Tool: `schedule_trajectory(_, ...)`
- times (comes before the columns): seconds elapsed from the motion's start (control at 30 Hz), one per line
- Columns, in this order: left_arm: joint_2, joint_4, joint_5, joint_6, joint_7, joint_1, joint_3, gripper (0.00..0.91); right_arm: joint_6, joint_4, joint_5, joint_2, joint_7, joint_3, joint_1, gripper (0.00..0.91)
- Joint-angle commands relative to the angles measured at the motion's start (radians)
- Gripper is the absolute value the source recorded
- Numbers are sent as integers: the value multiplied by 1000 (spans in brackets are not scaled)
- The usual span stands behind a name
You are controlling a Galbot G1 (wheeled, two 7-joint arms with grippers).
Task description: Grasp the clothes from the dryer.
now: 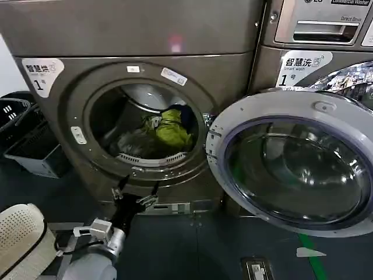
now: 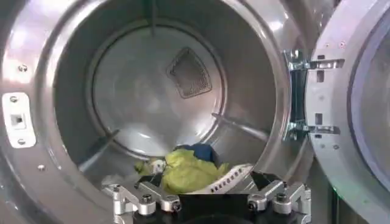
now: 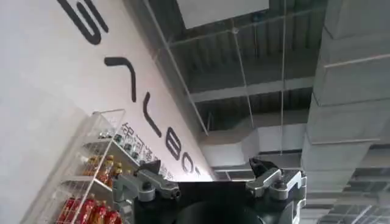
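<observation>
Currently the left gripper [image 1: 136, 194] is being held just outside the dryer [image 1: 70, 76], at about 6 o'clock of the round port [image 1: 145, 125], below the lower lip. Its fingers [image 1: 119, 188] are being kept spread wide, with nothing between them; in the left wrist view the same gripper [image 2: 210, 185] is being pointed straight into the drum [image 2: 152, 91].

The clothes [image 1: 169, 129] are being seen as a heap on the drum floor, toward 4 o'clock of the port in the head view. A lime-green garment [image 2: 186, 170] is lying on top, a dark blue piece [image 2: 198, 150] is showing just behind it, and a pale grey-white item [image 1: 131, 143] is lying toward 8 o'clock of the heap. No contact is being made between gripper and fabric.

The grey-rimmed glass door [image 1: 294, 163] is being held swung fully open at 3 o'clock of the port, hinged at the port's edge [image 2: 301, 94]. A white label numbered 1 [image 1: 41, 73] is being shown at 10 o'clock of the port. A dark laundry basket [image 1: 26, 140] is standing on the floor at 9 o'clock of the dryer, and a white perforated basket [image 1: 20, 236] is sitting beside the left arm.

The right gripper [image 3: 210, 182] is being held pointed up at the ceiling [image 3: 274, 79], fingers [image 3: 149, 176] spread wide and empty, near a wire drinks shelf [image 3: 91, 176].
</observation>
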Motion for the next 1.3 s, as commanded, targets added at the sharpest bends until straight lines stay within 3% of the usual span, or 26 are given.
schedule_trajectory(0.03, 0, 1, 6, 3, 2, 2, 0, 907, -1, 1, 2, -1, 1, 1, 0, 907)
schedule_trajectory(1.3, 5, 0, -1, 9, 7, -4, -2, 907, -2, -13, 6, -14, 6, 1, 7, 907)
